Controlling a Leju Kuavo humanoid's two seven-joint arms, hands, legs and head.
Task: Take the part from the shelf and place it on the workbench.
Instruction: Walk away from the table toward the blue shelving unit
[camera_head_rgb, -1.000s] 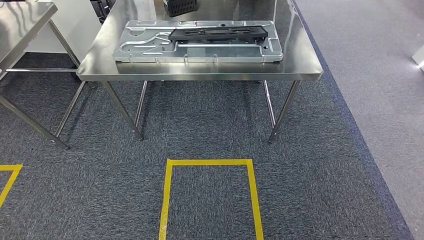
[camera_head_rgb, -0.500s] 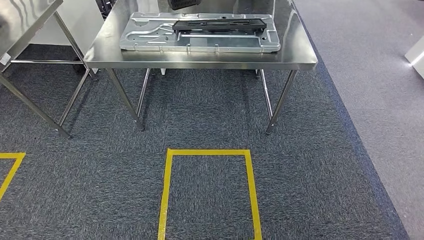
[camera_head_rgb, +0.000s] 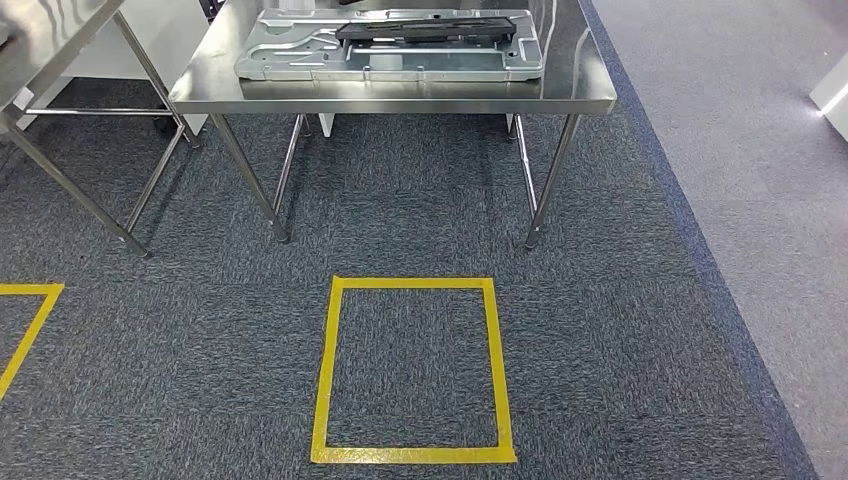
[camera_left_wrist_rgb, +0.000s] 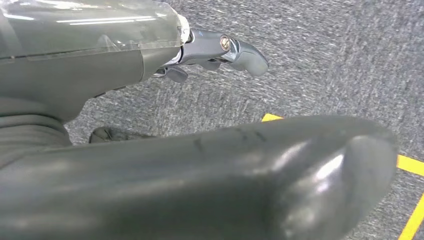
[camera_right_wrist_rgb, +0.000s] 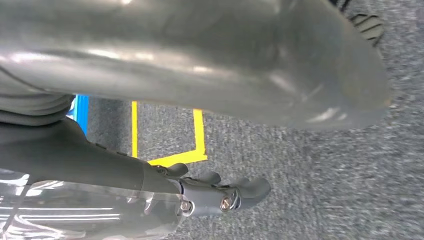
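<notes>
The left hand (camera_left_wrist_rgb: 210, 52) hangs over the carpet in its wrist view, thumb and darker fingers stretched out and apart with nothing between them, so it is open and empty. The right hand (camera_right_wrist_rgb: 220, 192) looks the same in its own wrist view, fingers loosely spread above the carpet and holding nothing (the blur makes finer detail hard to read). Strips of yellow tape (camera_right_wrist_rgb: 165, 145) cross the floor beyond the right hand, and another piece of yellow tape shows at the lower right of the left wrist picture. In the head view a yellow tape square (camera_head_rgb: 412, 370) sits on the dark blue-grey carpet (camera_head_rgb: 200, 330) in the lower middle of the frame. Above it, in the upper middle, stands a steel workbench (camera_head_rgb: 390, 92) on thin metal legs. On its top lies a flat silver metal panel (camera_head_rgb: 300, 55), and a long black part (camera_head_rgb: 430, 30) rests on the upper portion of that panel, running left to right, its far edge just below the top of the frame. A second steel table (camera_head_rgb: 50, 40) enters at the upper left corner, well apart from the tape square. Along the right side of the frame the carpet gives way to a lighter grey floor (camera_head_rgb: 760, 150).
</notes>
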